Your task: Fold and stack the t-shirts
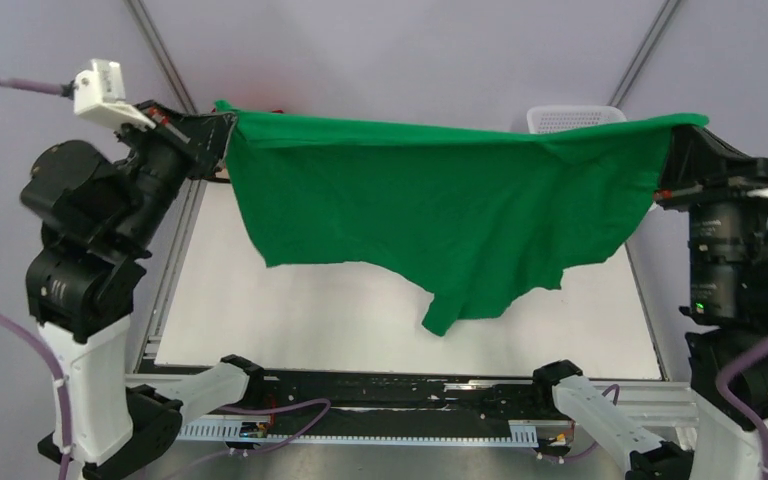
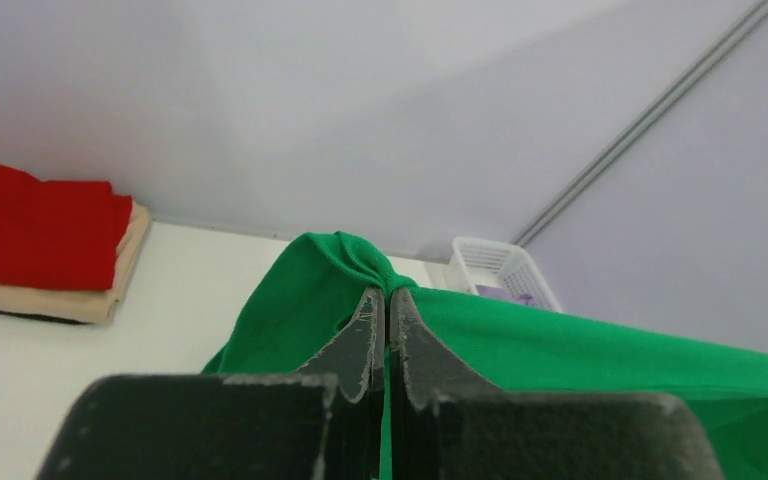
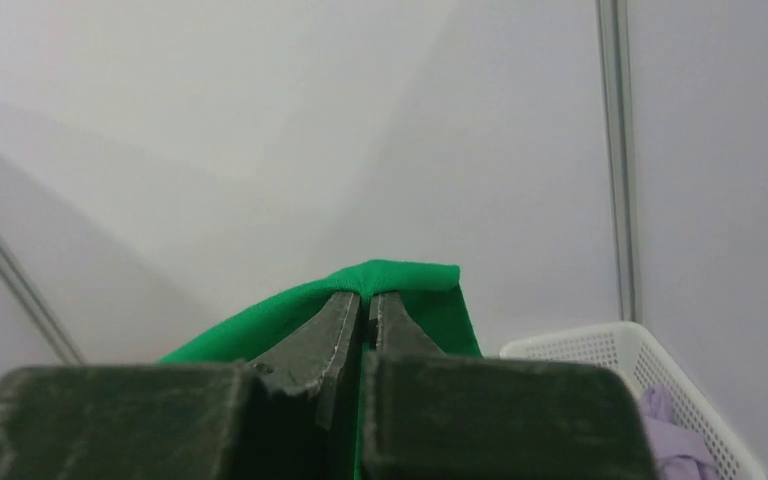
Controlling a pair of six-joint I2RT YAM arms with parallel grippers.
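Observation:
The bright green t-shirt (image 1: pixel 440 205) hangs spread in the air between my two grippers, above the white table (image 1: pixel 290 310). My left gripper (image 1: pixel 222 125) is shut on its left top corner (image 2: pixel 345 255). My right gripper (image 1: pixel 678 135) is shut on its right top corner (image 3: pixel 400 275). The shirt's lowest tip hangs close to the table. A folded red t-shirt (image 2: pixel 40 235) lies on a folded tan t-shirt (image 2: pixel 100 295) in the left wrist view. A pale lavender t-shirt (image 3: pixel 675 445) lies in the basket.
A white plastic lattice basket (image 1: pixel 572 118) stands at the back right, behind the green shirt; it also shows in the left wrist view (image 2: pixel 495 265) and the right wrist view (image 3: pixel 600 345). Grey walls stand behind the table.

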